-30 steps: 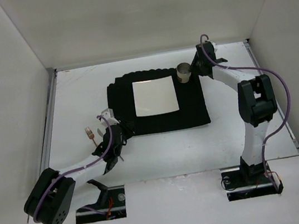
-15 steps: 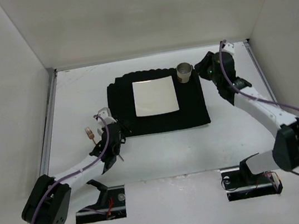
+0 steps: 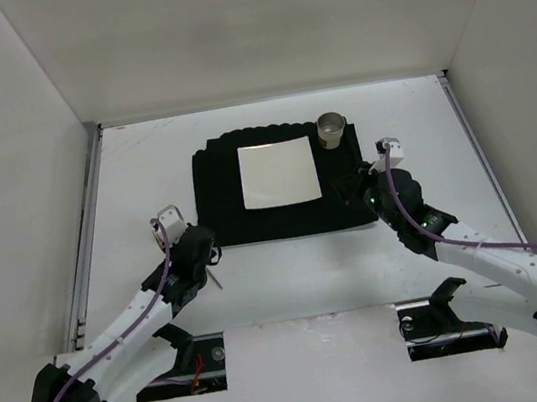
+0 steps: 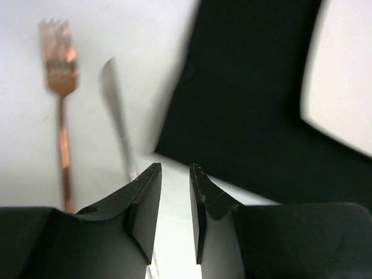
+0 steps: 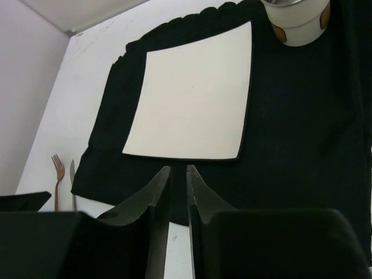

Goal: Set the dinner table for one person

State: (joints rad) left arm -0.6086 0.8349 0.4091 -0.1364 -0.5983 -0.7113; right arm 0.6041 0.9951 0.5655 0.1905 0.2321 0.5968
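On the white dinner table point(image 3: 141, 159) lies a black placemat point(image 3: 215, 184) bearing a white square plate point(image 3: 279, 173). A cup point(image 3: 332, 130) stands on the mat's far right corner. Left of the mat, a copper fork point(image 4: 63, 139) and a grey knife point(image 4: 116, 110) lie side by side, also showing as fork point(image 5: 57, 174) and knife point(image 5: 72, 180). My left gripper point(image 4: 174, 168) hovers at the mat's near left corner point(image 3: 203, 251), jaws a narrow gap apart and empty. My right gripper point(image 5: 178, 170) hangs over the mat's near right part point(image 3: 345, 190), jaws almost together, nothing between them.
White enclosure walls stand on three sides. Metal rails run along the table's left edge point(image 3: 89, 218) and right edge point(image 3: 485, 159). The arms' base mounts point(image 3: 181, 361) point(image 3: 449, 324) sit at the near edge.
The right arm pulled back from beside the cup to the mat's near right part, and its jaws narrowed. The left arm drew back slightly toward the near left.
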